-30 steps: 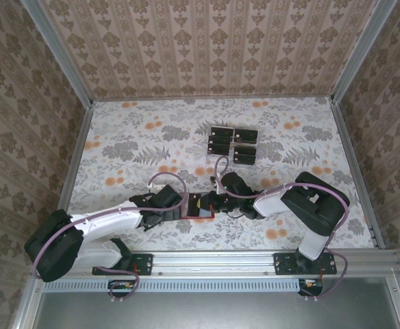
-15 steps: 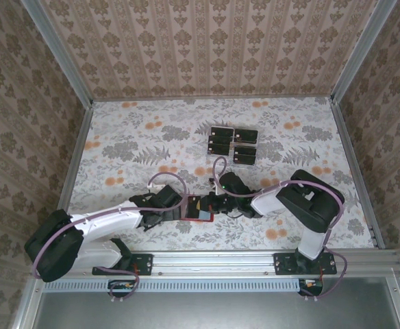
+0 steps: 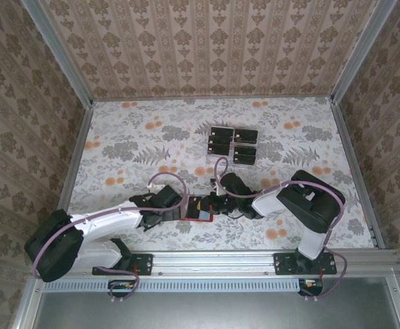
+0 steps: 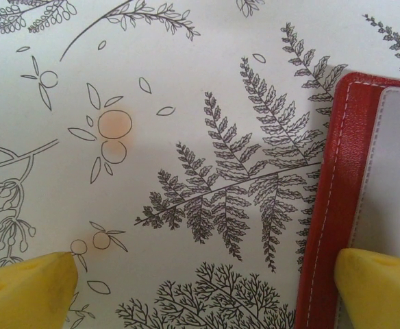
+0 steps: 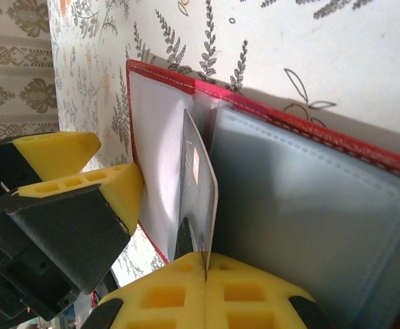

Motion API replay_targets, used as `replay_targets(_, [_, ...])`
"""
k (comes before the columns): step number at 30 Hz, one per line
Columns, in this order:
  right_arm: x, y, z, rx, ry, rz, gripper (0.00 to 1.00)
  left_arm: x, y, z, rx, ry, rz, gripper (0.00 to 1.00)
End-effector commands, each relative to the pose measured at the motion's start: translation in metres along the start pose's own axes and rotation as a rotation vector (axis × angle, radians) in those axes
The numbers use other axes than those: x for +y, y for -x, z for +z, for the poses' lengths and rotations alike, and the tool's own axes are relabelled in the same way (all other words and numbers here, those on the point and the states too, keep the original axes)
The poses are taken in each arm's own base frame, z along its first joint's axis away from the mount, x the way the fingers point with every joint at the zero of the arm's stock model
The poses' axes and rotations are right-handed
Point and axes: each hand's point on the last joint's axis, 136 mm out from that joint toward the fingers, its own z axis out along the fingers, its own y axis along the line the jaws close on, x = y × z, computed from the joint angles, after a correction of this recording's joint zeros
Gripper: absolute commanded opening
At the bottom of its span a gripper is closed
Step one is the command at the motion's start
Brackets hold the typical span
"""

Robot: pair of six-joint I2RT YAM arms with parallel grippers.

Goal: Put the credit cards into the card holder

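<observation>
The card holder (image 3: 198, 216) lies open near the table's front edge, red with pale grey-blue pockets (image 5: 303, 212). My right gripper (image 5: 205, 264) is shut on a credit card (image 5: 200, 185), held on edge with its far end down between the holder's pockets. In the top view the right gripper (image 3: 211, 203) is at the holder's right side. My left gripper (image 4: 207, 295) stands open, low over the table. One of its yellow fingertips (image 4: 381, 288) rests on the holder's left flap (image 4: 337, 178); the other is over bare cloth. More black credit cards (image 3: 232, 144) lie grouped at the table's middle back.
The table (image 3: 131, 144) carries a floral cloth and is walled in by patterned panels with metal posts. Both arms meet low at the front centre, their cables looping above them. Bare cloth lies left, right and behind the card group.
My right gripper has edged slightly left with the card, further over the open holder. The left arm and the holder have stayed where they were.
</observation>
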Motion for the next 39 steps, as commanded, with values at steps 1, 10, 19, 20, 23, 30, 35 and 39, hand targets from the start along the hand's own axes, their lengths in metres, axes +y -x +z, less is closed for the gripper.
replay_targets(1, [-0.013,-0.008,-0.007,-0.009,-0.056,0.045,0.00,0.014,-0.013,0.004,0.029,0.057,0.019,1.00])
replay_targets(10, [-0.013,-0.011,-0.002,0.013,-0.060,0.051,0.00,0.014,-0.013,0.004,0.030,0.053,0.019,1.00])
replay_targets(19, [-0.011,-0.010,0.005,0.020,-0.054,0.047,0.00,0.014,-0.013,0.004,0.030,0.056,0.019,1.00])
replay_targets(20, [-0.011,-0.009,0.006,0.020,-0.052,0.045,0.00,0.014,-0.013,0.004,0.030,0.056,0.021,1.00])
replay_targets(23, [-0.010,-0.007,0.008,0.016,-0.052,0.041,0.00,0.015,-0.014,0.005,0.031,0.057,0.021,1.00])
replay_targets(30, [-0.010,-0.001,0.010,0.000,-0.059,0.032,0.00,0.015,-0.014,0.005,0.032,0.055,0.020,1.00])
replay_targets(35, [-0.011,0.004,0.007,-0.013,-0.063,0.032,0.00,0.015,-0.014,0.004,0.031,0.056,0.020,1.00])
replay_targets(39, [-0.011,0.007,0.005,-0.022,-0.066,0.032,0.00,0.015,-0.015,0.005,0.032,0.055,0.020,1.00])
